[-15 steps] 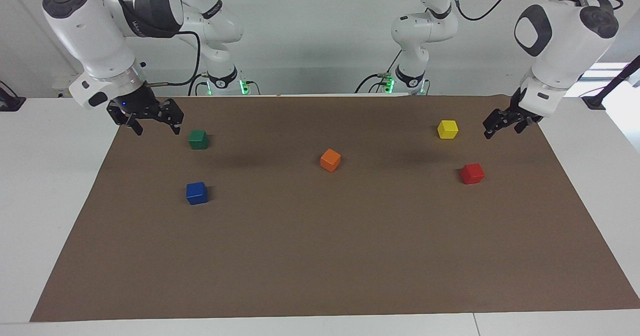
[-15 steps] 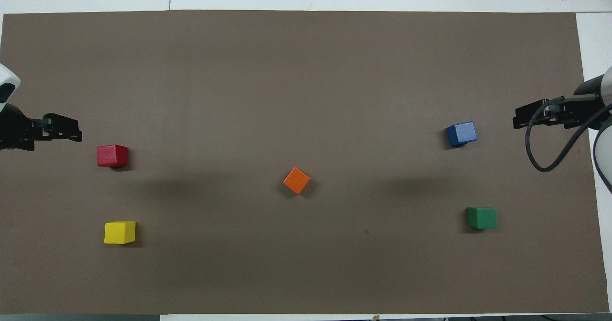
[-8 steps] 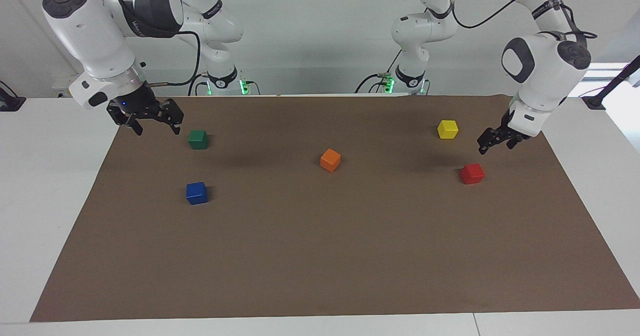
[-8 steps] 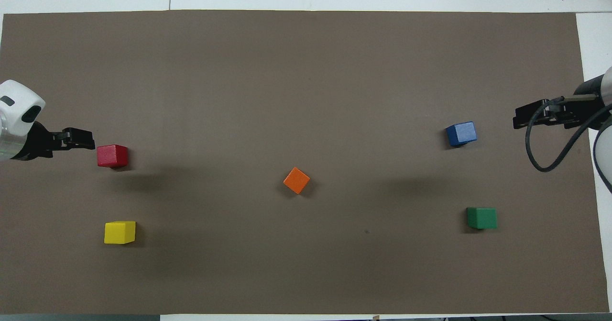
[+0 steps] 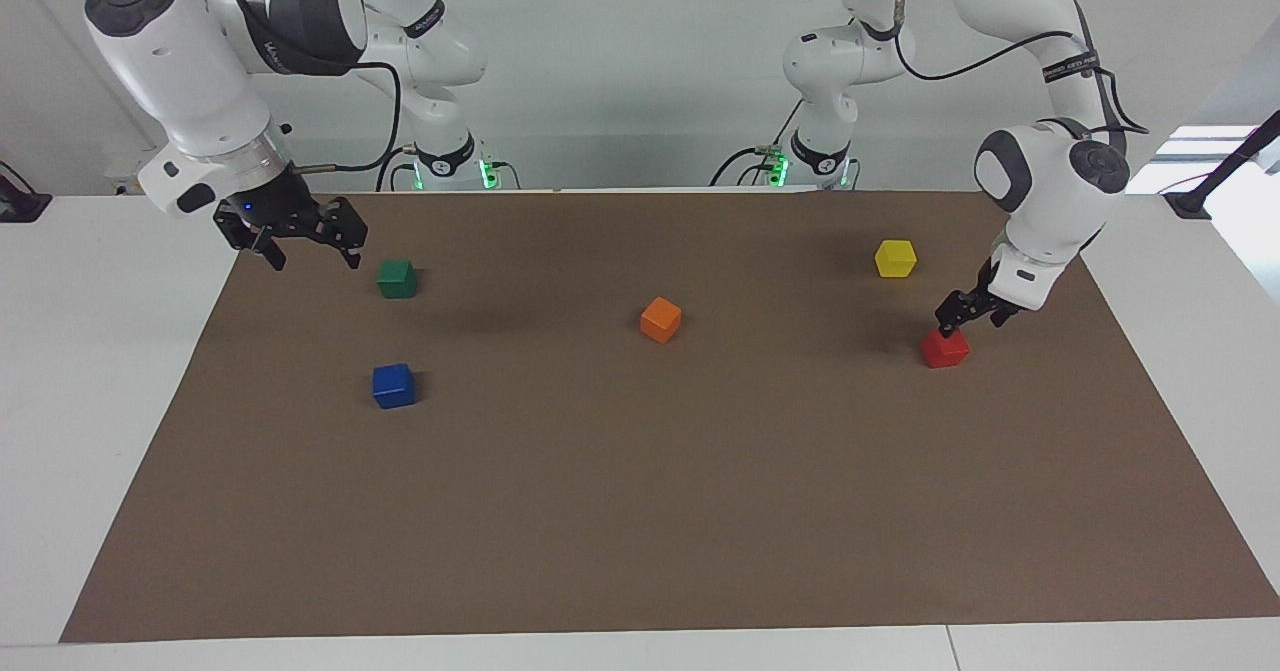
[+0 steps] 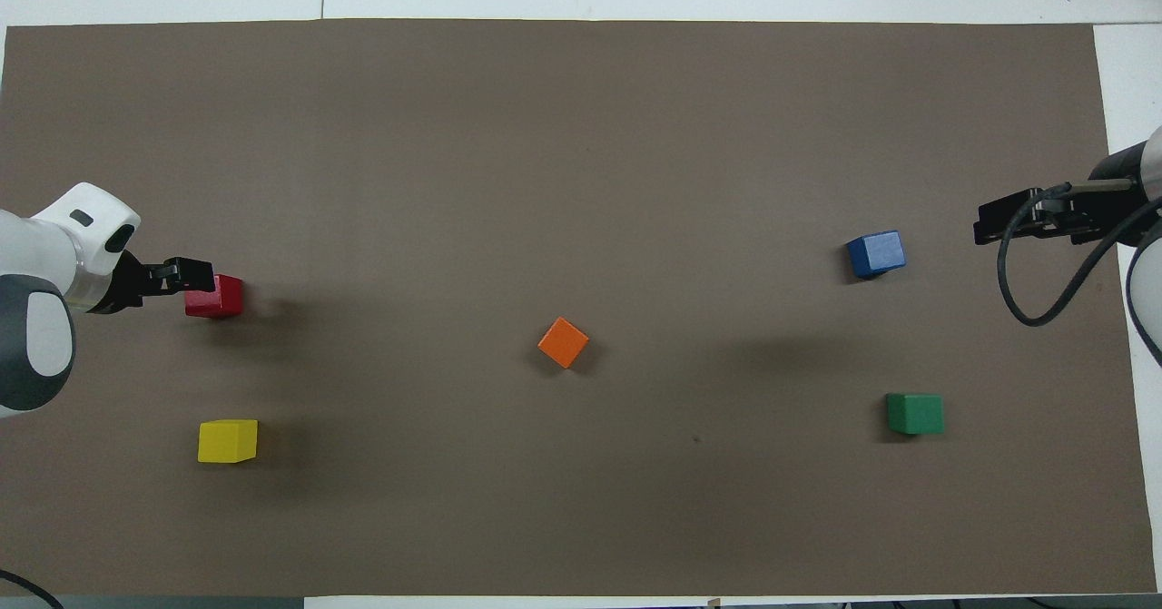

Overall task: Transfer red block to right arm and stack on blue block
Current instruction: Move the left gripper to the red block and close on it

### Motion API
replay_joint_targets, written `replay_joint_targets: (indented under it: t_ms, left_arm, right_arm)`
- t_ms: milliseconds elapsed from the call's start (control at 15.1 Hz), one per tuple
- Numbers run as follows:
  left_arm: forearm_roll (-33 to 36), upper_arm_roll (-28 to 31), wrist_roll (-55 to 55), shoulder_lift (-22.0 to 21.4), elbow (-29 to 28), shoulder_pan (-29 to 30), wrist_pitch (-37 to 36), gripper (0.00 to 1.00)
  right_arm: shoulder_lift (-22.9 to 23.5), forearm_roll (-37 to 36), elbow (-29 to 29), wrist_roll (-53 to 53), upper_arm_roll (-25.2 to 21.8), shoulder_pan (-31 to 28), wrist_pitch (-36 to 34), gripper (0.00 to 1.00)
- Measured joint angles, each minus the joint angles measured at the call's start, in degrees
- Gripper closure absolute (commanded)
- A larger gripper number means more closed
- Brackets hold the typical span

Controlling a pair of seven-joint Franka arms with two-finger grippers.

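Red block (image 5: 945, 348), a small bright red cube at the facing view's right on the brown tabletop mat (image 5: 640, 511), sits just under the left tool (image 5: 968, 317), fingers apart, while the right tool (image 5: 300, 241) waits spread at upper left.

The left claw (image 5: 968, 316) has come down toward the red block (image 5: 945, 348). The red block, a second ago well clear of the claw, now sits just under its open tips, partly covered from above.
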Motion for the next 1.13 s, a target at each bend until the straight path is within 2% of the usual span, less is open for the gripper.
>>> replay_joint_targets:
  t_ms: [332,797,864,1130]
  left_arm:
    - [0.0,-0.2,0.0,1.3,-2.4,-0.1,3.6,0.0]
    - [0.0,-0.2,0.0,4.1,-2.6,-0.2,6.1,0.0]
    - [0.0,-0.3,0.0,4.5,-2.7,-0.2,6.4,0.05]
    - [0.0,-0.6,0.0,5.6,-2.4,-0.5,6.5,0.92]
  right_arm:
    - [0.0,0.0,0.0,0.0,0.1,0.0,0.0,0.0]
    - [0.0,0.0,-0.4,0.0,0.1,0.0,0.0,0.0]
    - [0.0,0.0,-0.5,0.0,0.1,0.0,0.0,0.0]
    - [0.0,0.0,-0.6,0.0,0.2,0.1,0.0,0.0]
